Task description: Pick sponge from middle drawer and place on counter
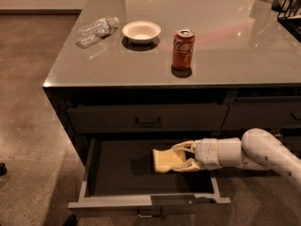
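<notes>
Sponge's grabbed, counter's next

Water bottle (96, 28), bowl (141, 31) and soda can (182, 48) crowd the counter's (235, 55) left, so the drop spot is probably further right. The middle drawer (117, 178) is pulled out for reach. The sponge (164, 160) looks lifted off its floor, the gripper (182, 158) jaws pinching its right end.

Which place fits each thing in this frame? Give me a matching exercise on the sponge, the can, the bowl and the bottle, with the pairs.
1 sponge
2 soda can
3 bowl
4 bottle

A lying on its side at the left of the counter
B upright near the counter's front edge
C held in the gripper, over the open middle drawer
D on the counter between bottle and soda can

Pairs: 1-C, 2-B, 3-D, 4-A
</notes>
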You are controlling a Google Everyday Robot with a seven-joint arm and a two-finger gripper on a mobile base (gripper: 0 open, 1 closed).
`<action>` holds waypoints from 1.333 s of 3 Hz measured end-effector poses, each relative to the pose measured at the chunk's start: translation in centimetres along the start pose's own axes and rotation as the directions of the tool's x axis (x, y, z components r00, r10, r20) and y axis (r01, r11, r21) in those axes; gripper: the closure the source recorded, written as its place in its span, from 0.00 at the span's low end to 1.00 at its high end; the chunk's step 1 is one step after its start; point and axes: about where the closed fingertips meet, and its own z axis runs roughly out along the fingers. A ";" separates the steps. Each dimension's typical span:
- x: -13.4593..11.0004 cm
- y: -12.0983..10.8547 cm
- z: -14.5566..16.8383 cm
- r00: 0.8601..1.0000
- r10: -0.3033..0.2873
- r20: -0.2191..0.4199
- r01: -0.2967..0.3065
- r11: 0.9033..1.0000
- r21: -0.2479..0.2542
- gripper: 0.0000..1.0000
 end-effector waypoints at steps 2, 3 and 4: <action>-7.0 -0.5 -2.9 0.997 -0.056 -0.054 0.056 0.998 -0.005 1.00; -10.3 -2.7 -5.1 0.990 -0.075 -0.122 0.073 0.997 -0.020 1.00; -13.1 -5.9 -7.3 0.979 -0.059 -0.197 0.054 0.998 -0.032 1.00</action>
